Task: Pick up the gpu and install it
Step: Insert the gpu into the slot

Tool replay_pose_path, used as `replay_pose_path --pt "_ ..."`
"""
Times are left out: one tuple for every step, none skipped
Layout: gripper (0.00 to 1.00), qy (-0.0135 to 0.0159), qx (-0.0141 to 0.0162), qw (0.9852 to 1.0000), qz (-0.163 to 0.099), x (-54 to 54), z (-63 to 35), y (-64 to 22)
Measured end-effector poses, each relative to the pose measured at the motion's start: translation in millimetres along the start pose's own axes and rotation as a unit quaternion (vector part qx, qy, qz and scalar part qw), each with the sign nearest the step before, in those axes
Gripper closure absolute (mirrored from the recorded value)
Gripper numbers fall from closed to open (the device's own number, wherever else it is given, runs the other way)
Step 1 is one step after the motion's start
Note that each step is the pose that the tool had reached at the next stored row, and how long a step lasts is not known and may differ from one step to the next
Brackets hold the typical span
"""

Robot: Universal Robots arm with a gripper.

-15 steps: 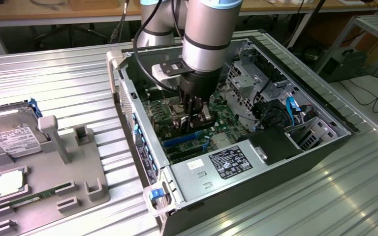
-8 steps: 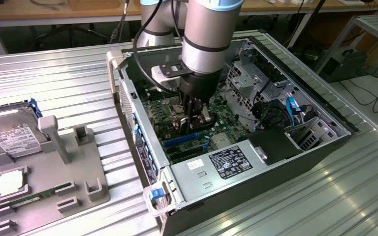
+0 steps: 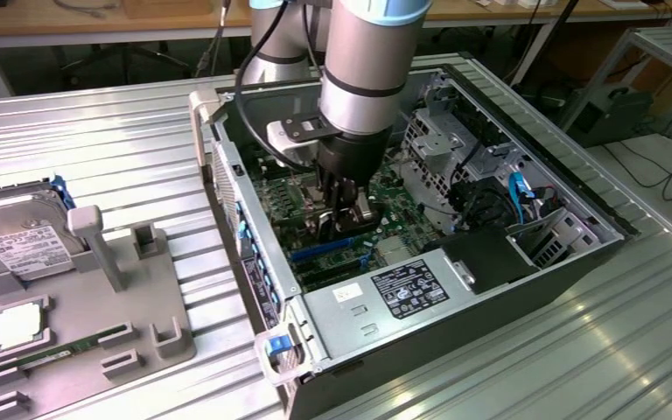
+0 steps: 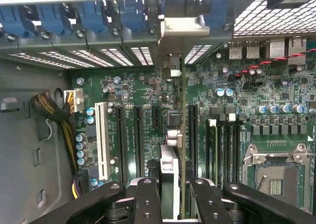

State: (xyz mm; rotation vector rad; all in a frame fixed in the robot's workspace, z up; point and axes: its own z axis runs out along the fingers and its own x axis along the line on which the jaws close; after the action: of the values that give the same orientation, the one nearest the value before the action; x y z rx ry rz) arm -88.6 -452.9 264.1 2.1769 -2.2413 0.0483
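Workshop space with wooden benches and trailing cables along the top of the exterior view frames a ribbed metal counter (image 3: 102, 140) that carries everything. At centre and lower right of that frame lies an open computer case (image 3: 523, 315) on its side, with its interior facing up. A grey and silver robot arm (image 3: 371, 52) comes down from the top centre into the case. On the exterior view's left sits a grey parts holder (image 3: 91, 324) carrying a silver hard drive (image 3: 15, 241) and a narrow green memory stick (image 3: 62, 354). Inside the case, the green motherboard (image 4: 148, 86) shows rows of long black expansion slots (image 4: 138, 135). The gpu (image 4: 183, 135) is seen edge-on in the wrist view, standing upright over the slots, its metal bracket (image 4: 173, 63) close to the case's rear wall. The gripper (image 4: 175, 199) has its jaws partly closed, clamped on either side of the card. The step in hand looks like the install itself; whether the card has entered a slot cannot be told. Seating it calls for the edge staying square to the slot and the bracket meeting its rear opening.
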Motion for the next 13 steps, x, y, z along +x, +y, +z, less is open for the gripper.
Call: replay_pose_path --pt "0.72 0.0000 0.0000 1.0000 0.000 0.0 0.8 0.0" --pt "0.72 0.0000 0.0000 1.0000 0.000 0.0 1.7 0.0" --pt "0.72 0.0000 0.0000 1.0000 0.000 -0.1 2.9 0.0" --pt "0.72 0.0000 0.0000 1.0000 0.000 -0.1 4.1 0.0" --pt "0.72 0.0000 0.0000 1.0000 0.000 -0.1 5.0 0.1" --pt "0.72 -0.0001 0.0000 1.0000 0.000 -0.2 6.6 0.8" --pt "0.72 -0.0001 0.0000 1.0000 0.000 -0.2 7.9 1.5" --pt "0.72 0.0000 0.0000 1.0000 0.000 -0.2 8.8 1.9" --pt "0.72 0.0000 0.0000 1.0000 0.000 -0.3 9.6 2.2" --pt "0.72 0.0000 0.0000 1.0000 0.000 -0.3 10.3 2.4" --pt "0.72 0.0000 0.0000 1.0000 0.000 -0.3 11.3 3.0" --pt "0.72 0.0000 0.0000 1.0000 0.000 -0.3 11.8 3.2" --pt "0.72 0.0001 -0.0001 1.0000 0.000 -0.3 12.2 3.4"
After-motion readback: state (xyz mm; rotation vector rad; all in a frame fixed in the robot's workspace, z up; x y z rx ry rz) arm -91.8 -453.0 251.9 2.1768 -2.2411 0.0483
